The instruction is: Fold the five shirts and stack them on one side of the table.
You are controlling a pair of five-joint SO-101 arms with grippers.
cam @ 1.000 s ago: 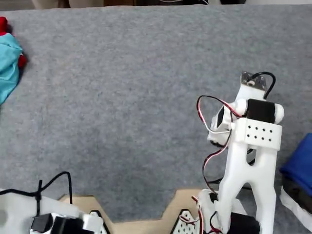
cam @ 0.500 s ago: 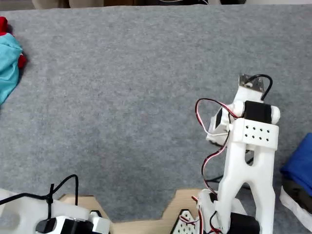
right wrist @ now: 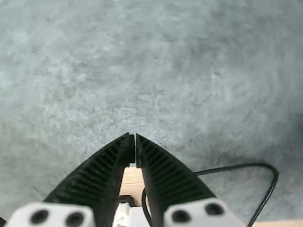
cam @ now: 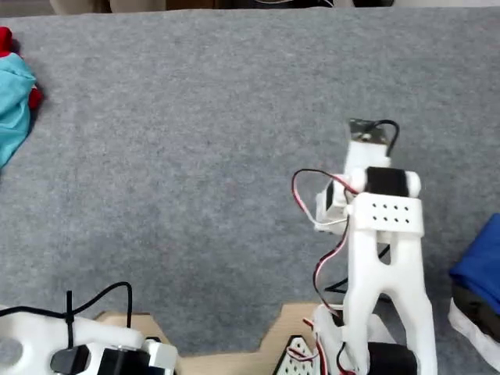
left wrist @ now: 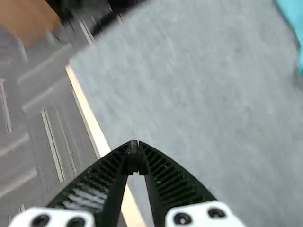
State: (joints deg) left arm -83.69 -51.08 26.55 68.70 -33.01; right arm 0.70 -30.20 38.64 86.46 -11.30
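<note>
Two white robot arms stand along the near edge of a gray felt tabletop (cam: pixel 195 141), neither one holding cloth. The right arm (cam: pixel 384 258) rises upright from the tabletop's near edge, right of the middle, with red and white wires looping off its side. Its jaws are pressed shut on nothing and point down at bare felt, with a black cable (right wrist: pixel 236 165) and a sliver of the wooden base board (right wrist: pixel 130 177) beneath them. The left arm (cam: pixel 86 355) sits low at the tabletop's near left corner. Its jaws are likewise closed and empty, poised over the tabletop's near edge, where felt gives way to gray floor tiles (left wrist: pixel 33 118). A turquoise shirt (cam: pixel 12 101) lies bunched at the tabletop's far left edge, touching a red cloth (cam: pixel 6 39) that peeks out beside it. At the tabletop's near right edge a blue shirt (cam: pixel 480 262) rests on a dark garment (cam: pixel 467 301) and a white garment (cam: pixel 471 332), the three layered in a pile.
</note>
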